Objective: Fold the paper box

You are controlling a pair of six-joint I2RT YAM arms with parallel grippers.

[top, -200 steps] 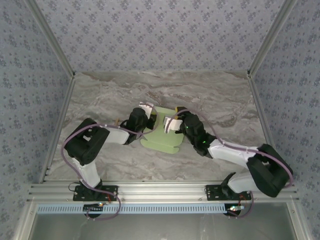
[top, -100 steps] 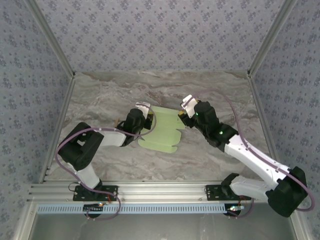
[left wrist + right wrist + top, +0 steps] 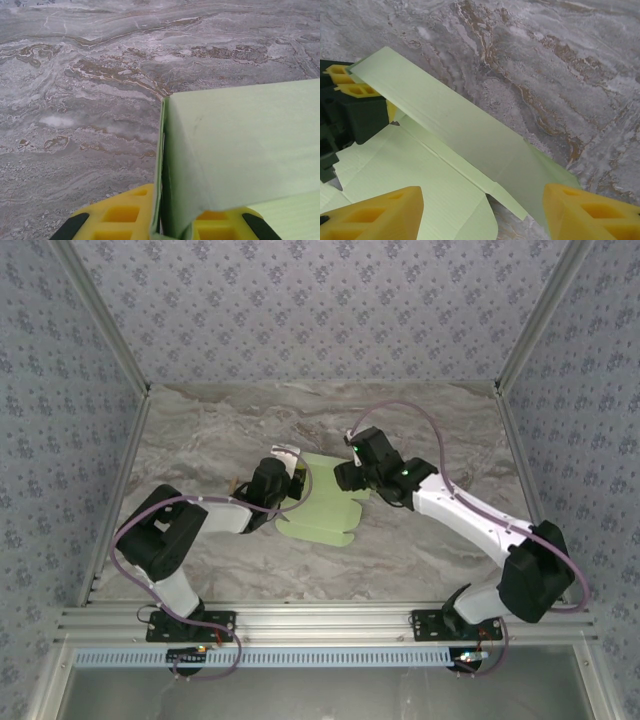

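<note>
Right fingers (image 3: 375, 212) back over paper box (image 3: 322, 512), marble table (image 3: 200, 440); left fingers (image 3: 120, 215) pinch flap (image 3: 240, 140).

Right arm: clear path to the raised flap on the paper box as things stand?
Likely yes. The right gripper is open, and the raised flap of the paper box lies just ahead of its jaws. The left gripper pinches the flap's far end, well clear of the near end.
</note>
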